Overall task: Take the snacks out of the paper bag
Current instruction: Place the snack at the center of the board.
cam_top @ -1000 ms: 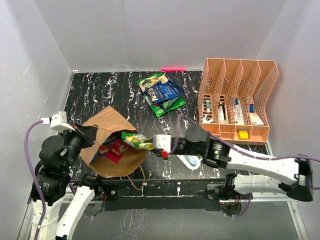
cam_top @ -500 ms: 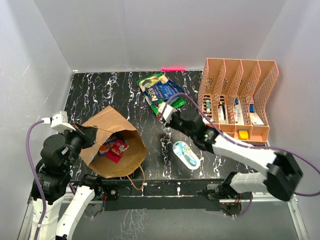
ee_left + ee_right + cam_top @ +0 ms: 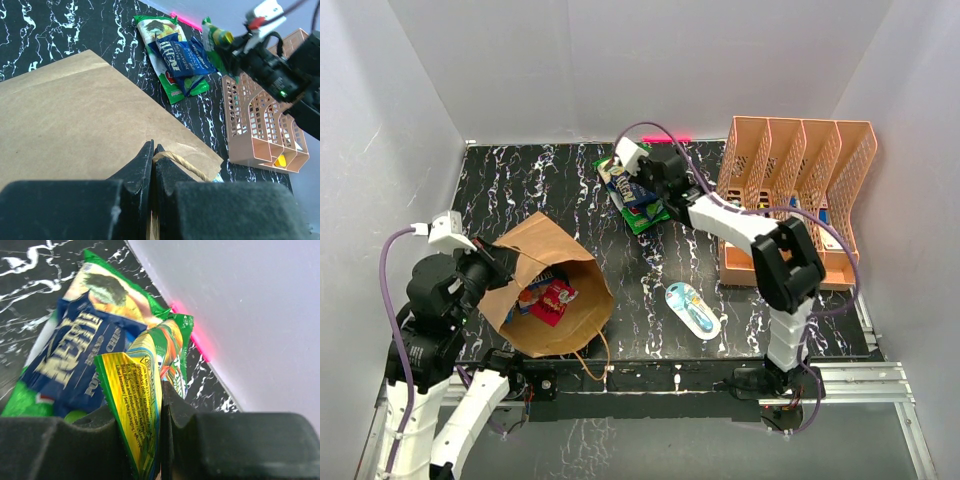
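Now right tool point(image 3: 150, 412), clamping a packet point(image 3: 137, 385), has swung from bag point(image 3: 535, 250) to far-edge pile point(image 3: 70, 360). One more snack out. Left tool point(image 3: 152, 150) pinches bag.

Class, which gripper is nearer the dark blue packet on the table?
Right. The right gripper hangs just above the dark blue packet, clamping a yellow-green packet; the left gripper pinches the paper bag, across the table.

matt kraft paper bag point(image 3: 535, 240), glossy foil snack pkts point(image 3: 182, 59), plastic mesh organizer point(image 3: 745, 160)
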`<act>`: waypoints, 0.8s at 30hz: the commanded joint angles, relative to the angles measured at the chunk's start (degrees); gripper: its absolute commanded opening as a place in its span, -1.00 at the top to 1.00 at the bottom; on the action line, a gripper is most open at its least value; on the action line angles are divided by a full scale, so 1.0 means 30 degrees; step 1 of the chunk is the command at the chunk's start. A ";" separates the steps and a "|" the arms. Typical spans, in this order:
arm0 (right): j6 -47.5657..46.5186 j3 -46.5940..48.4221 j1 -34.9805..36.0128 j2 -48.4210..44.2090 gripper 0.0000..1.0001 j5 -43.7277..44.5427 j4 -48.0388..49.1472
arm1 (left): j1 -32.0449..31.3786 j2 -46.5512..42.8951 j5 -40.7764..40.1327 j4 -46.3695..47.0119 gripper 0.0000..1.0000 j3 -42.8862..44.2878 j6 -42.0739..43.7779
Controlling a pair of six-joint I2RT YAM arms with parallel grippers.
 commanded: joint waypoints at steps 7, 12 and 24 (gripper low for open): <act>-0.7269 0.7484 0.0071 0.6688 0.85 0.5494 0.0189 | -0.0024 0.0946 0.0121 0.0141 1.00 0.0947 0.0431; -0.7656 0.8958 0.0244 0.8208 0.85 0.4965 -0.0239 | -0.0032 0.1298 0.0160 0.0168 1.00 0.0918 0.0597; -0.8325 0.9903 0.1561 1.0431 0.85 0.5297 -0.0310 | -0.0028 0.1387 0.0268 0.0340 1.00 0.0931 0.0446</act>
